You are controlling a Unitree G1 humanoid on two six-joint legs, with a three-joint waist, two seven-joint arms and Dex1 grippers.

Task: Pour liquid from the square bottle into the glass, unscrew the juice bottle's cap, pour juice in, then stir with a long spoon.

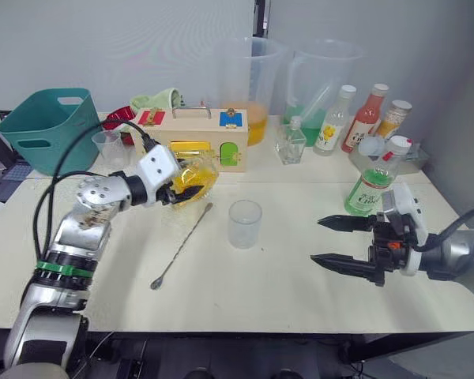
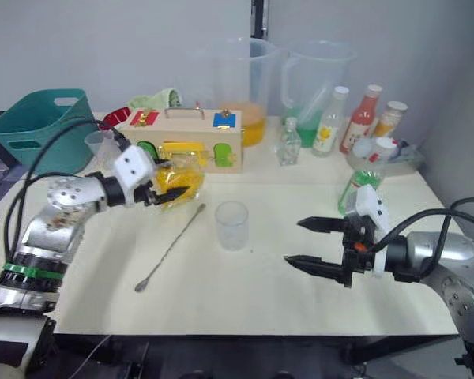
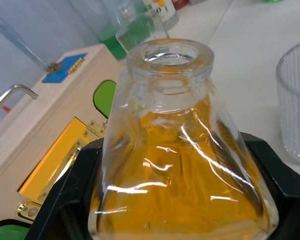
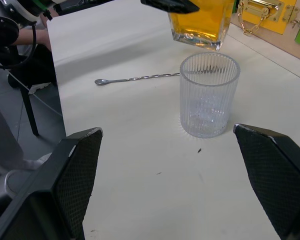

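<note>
Left hand (image 1: 176,188) grips my square bottle (image 1: 193,178), lifted and tilting, well left of the glass (image 1: 245,223) on the counter (image 1: 284,276). Right hand (image 1: 324,241) waits wide open. Tilting further this far away could spill liquid short.
</note>
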